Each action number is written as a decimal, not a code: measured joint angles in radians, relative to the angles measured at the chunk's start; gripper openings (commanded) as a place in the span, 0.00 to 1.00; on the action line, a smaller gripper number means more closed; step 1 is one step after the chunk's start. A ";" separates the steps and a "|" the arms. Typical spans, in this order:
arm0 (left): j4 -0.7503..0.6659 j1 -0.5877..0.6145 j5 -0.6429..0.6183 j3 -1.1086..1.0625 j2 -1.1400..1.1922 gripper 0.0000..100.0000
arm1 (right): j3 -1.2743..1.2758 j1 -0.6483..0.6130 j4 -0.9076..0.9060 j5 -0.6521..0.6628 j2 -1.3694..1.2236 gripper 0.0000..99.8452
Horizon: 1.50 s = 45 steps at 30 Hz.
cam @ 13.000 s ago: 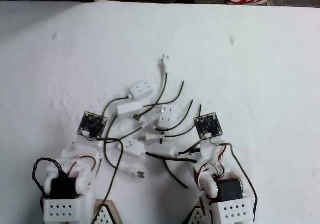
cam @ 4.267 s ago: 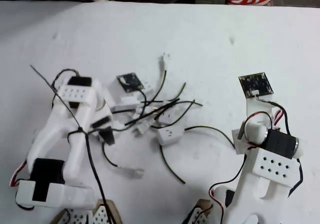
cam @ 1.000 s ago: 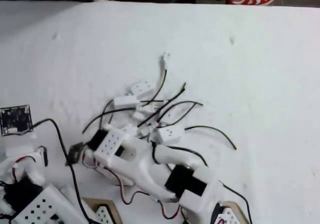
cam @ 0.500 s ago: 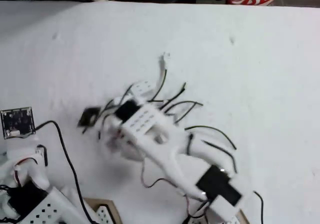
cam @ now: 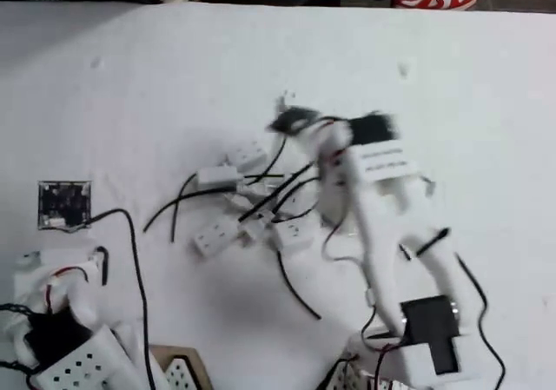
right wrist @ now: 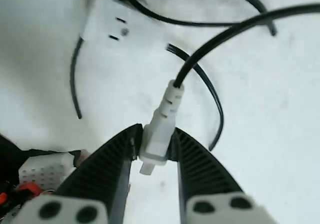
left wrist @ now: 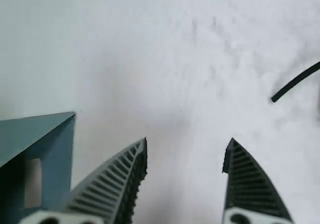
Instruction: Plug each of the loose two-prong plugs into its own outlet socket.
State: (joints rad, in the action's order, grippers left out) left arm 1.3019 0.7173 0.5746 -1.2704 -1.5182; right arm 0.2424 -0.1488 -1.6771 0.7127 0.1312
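We see a white two-prong plug (right wrist: 162, 116), trailing its black cord (right wrist: 235, 32), pinched between the ribbed black fingers of the right hand (right wrist: 156, 131) over the white table (right wrist: 280, 134). A white rectangular outlet socket (right wrist: 112, 24) lies on the table beyond it. From above, the heap of white socket blocks (cam: 217, 234) and black leads sits mid-table. The right hand, blurred, hangs at the heap's one o'clock, and its white arm (cam: 382, 208) runs in from five o'clock. The left hand (left wrist: 186, 144) is spread, holding nothing, over bare table out at the heap's eight o'clock, near one loose black lead end (left wrist: 295, 82).
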 measured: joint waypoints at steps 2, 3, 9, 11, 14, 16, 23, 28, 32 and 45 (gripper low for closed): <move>-0.018 -0.032 -0.011 -0.035 0.002 0.25 | 0.000 0.087 0.000 0.054 0.000 0.02; -0.032 -0.048 -0.014 -0.058 0.000 0.25 | 0.008 0.120 0.000 0.074 0.000 0.02; -0.095 -0.115 -0.020 -0.152 0.003 0.25 | 0.166 0.158 0.025 0.183 0.003 0.02; -0.100 -0.124 -0.020 -0.161 0.003 0.25 | 0.227 0.157 0.083 0.190 0.003 0.03; -0.100 -0.123 -0.020 -0.167 0.003 0.25 | 0.298 0.147 0.153 0.193 -0.008 0.10; -0.100 -0.123 -0.020 -0.172 0.003 0.25 | 0.313 0.120 0.161 0.193 -0.052 0.11; -0.100 -0.123 -0.020 -0.201 -0.002 0.25 | 0.226 0.068 0.167 0.141 -0.183 0.11; -0.100 -0.123 -0.020 -0.216 0.003 0.25 | 0.144 0.005 0.103 0.130 -0.252 0.11; -0.100 -0.123 -0.020 -0.218 0.003 0.25 | 0.118 -0.023 0.097 0.095 -0.315 0.11; -0.100 -0.123 -0.020 -0.221 0.003 0.25 | -0.060 -0.014 0.032 0.074 -0.509 0.09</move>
State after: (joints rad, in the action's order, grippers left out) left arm 1.2022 0.5946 0.5547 -1.4914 -1.5152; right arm 0.1826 -0.1626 -1.6448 0.7864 -0.3782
